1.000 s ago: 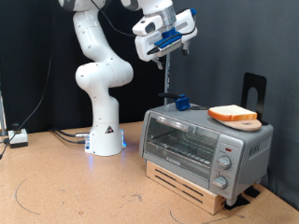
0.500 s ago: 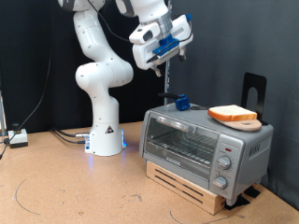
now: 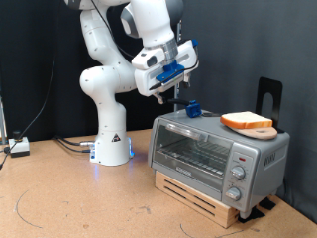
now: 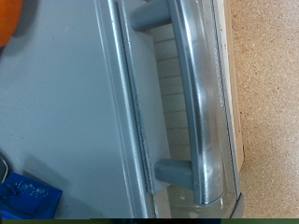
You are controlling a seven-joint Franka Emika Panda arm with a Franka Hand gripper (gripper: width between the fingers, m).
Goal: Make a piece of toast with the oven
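Silver and shut, the oven [image 3: 218, 159] sits on the tabletop [image 3: 69, 198] with the piece of toast [image 3: 247, 122] lying on a round board [image 3: 260, 130] on its roof — not inside. Above the oven's left end in the exterior view hangs the hand [image 3: 176, 83], touching nothing; its fingers are spread, while the wrist view looks down on the door handle [image 4: 196, 103].

A round wooden board [image 3: 260, 131] up top at the exterior view's right, a small blue block [image 3: 192, 109] near a thin upright rod [image 3: 177, 97], a slatted wooden base [image 3: 203, 197] on the brown desk [image 3: 69, 198], black curtain [image 3: 248, 50] behind.
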